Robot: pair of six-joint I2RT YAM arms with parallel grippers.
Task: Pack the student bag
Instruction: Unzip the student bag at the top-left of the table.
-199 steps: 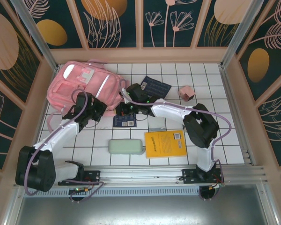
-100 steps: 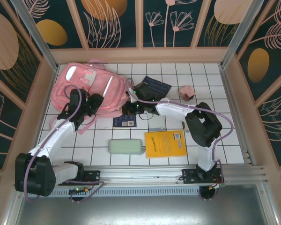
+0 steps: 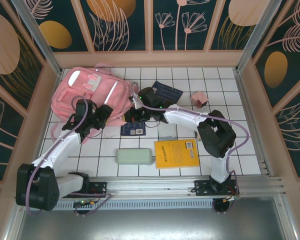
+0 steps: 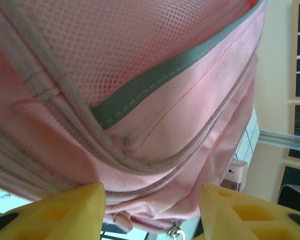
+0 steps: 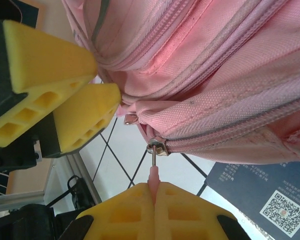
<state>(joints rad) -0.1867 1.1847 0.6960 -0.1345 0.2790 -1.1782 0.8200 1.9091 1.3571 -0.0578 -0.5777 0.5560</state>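
Near edge: metal rail (image 3: 155, 187) carrying both arm bases. Beyond it is the table (image 3: 230, 125), white square tiles with dark grout lines, boxed in by a pale wooden frame. On the near tiles a pale green case (image 3: 135, 156) lies just left of a yellow book (image 3: 176, 153). Mid-table there is a dark booklet (image 3: 133, 129) with a QR patch, close under the two wrists. The right gripper (image 5: 154, 189) has its yellow pads pressed together on the pink zipper pull (image 5: 153, 175) at the bag's lower right corner. The left gripper (image 4: 152, 200) has its jaws apart, pads just short of the bag's bottom edge, nothing between them. The student bag (image 3: 87, 92) lies flat at the far left of the table, front up, grey stripe showing, a strap trailing off its left side. Far right of it are a second dark booklet (image 3: 166, 92), then a small pink box (image 3: 198, 99). The walls (image 3: 125, 25) are dark teal panels with leaf drawings and orange ovals.
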